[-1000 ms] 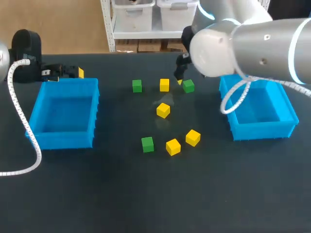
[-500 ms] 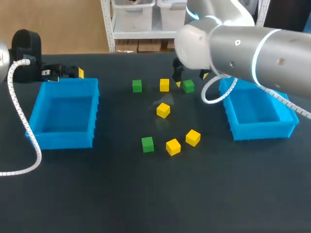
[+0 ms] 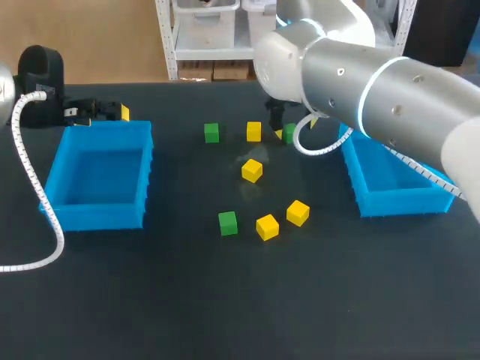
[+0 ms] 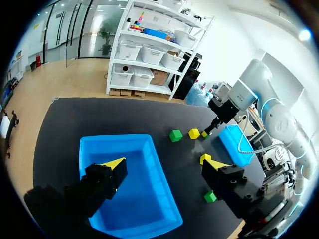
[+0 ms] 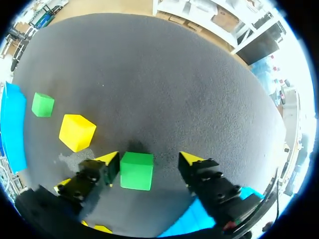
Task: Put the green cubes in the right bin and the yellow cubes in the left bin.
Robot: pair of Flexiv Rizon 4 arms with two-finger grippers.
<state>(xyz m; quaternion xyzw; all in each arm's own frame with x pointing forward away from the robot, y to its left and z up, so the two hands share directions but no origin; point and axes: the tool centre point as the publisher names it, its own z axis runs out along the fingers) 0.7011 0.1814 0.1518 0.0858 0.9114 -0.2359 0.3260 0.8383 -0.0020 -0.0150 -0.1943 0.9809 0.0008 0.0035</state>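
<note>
a plain green cube (image 5: 136,171) sits on the table between the right gripper's (image 5: 149,158) open fingers. left gripper (image 4: 164,162) hangs open by the left bin (image 3: 97,214), seemingly bare inside; right bin (image 3: 397,202) partly hidden.

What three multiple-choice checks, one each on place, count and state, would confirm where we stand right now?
1. The green cube nearest the right gripper is: A lifted in the air; B on the table between that gripper's fingers; C on top of another cube.
2. Yellow cubes on the table: A four; B two; C six.
3. The left bin is: A tipped over; B full of cubes; C empty.
Key: B, the right wrist view shows it resting between the open fingers; A, the head view shows four; C, only its blue floor shows.
</note>
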